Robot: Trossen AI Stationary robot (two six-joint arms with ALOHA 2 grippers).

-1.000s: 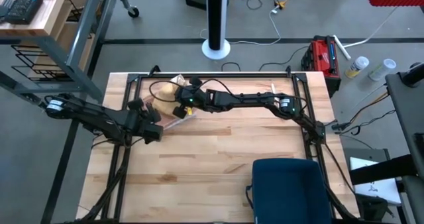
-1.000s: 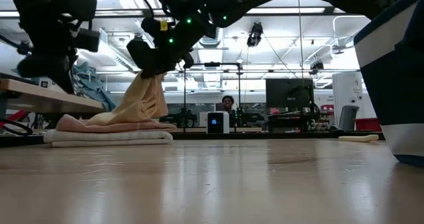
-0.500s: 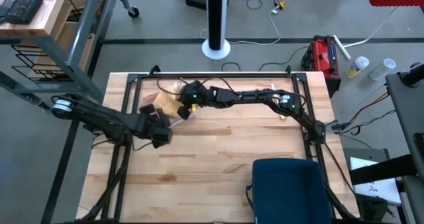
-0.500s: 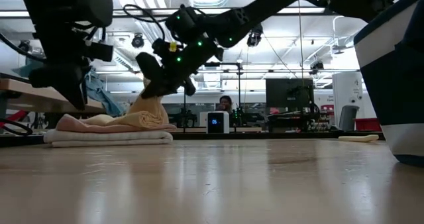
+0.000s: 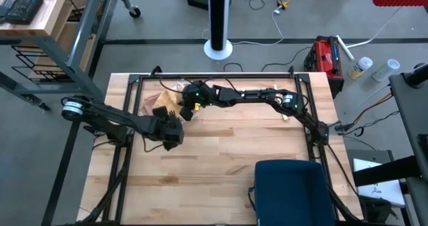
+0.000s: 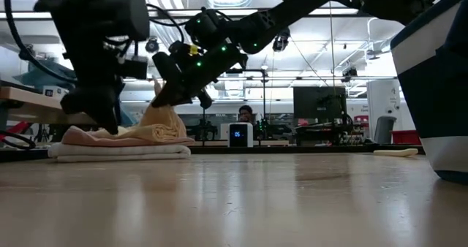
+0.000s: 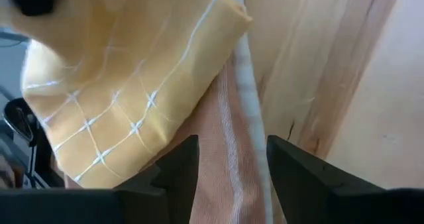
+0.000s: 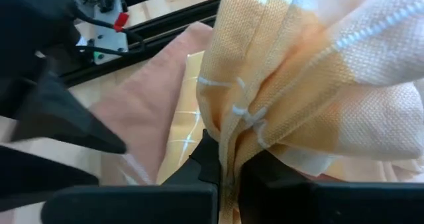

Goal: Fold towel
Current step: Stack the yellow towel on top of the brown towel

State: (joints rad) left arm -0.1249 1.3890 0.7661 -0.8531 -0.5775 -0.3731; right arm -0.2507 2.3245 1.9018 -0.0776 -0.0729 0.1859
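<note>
A yellow towel with thin white check lines (image 6: 159,123) lies heaped on a stack of a pink towel (image 6: 80,136) and a white towel (image 6: 121,150) at the table's far left. My right gripper (image 8: 228,163) is shut on the yellow towel and hangs over the stack (image 5: 184,109). My left gripper (image 7: 232,174) stands open at the stack's near edge (image 5: 171,134). It slants down, with nothing between its fingers. Below it show the yellow towel (image 7: 126,85) and the pink towel (image 7: 222,144). My right gripper pinches a gathered bunch of the yellow towel (image 8: 232,128) between its two fingers, several layers together. The fingers come slanting down from the table's right side. The pinched part is raised (image 6: 162,101), and the rest of the towel sags slack onto the stack.
A black metal frame (image 5: 221,77) runs round the table's far edge and sides. A dark blue bin (image 5: 287,189) stands at the near right. The bare wooden tabletop (image 5: 221,152) stretches across the middle and near side.
My right gripper has sunk toward the stack and rolled, still shut on the yellow towel. The towel, which hung tall below it, now lies heaped low on the stack. My left gripper has gone down and toward the table's right, along the stack's near edge.
</note>
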